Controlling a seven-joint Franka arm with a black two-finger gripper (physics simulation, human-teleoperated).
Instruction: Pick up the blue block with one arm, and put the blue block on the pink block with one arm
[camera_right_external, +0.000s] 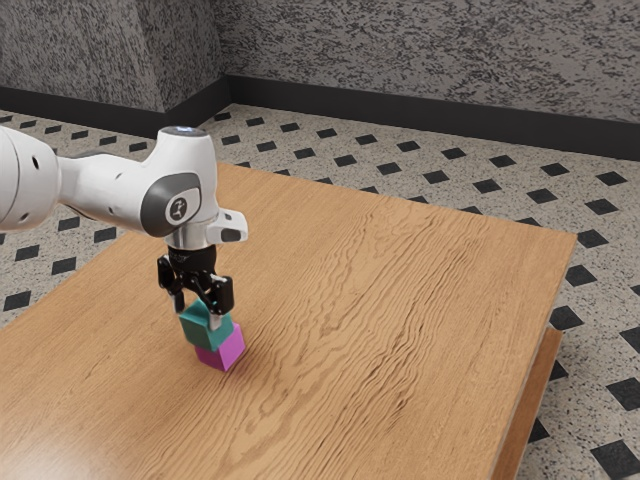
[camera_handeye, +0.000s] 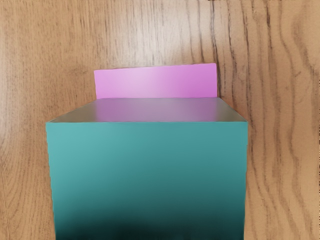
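Lower left of exterior frame: end effector (camera_right_external: 203, 302) clamped on blue block (camera_right_external: 207, 328), which sits atop pink block (camera_right_external: 225, 352). Judged light, rigid, smooth-faced. Flat opposite sides suit the grip.

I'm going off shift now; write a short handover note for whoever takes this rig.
Gripper: shut on the blue block (it looks teal).
Blue block: right on top of the pink block, on the wooden table; contact looks made, not certain.
Done: pick-up and carry.
Left: open the fingers, lift away clear.
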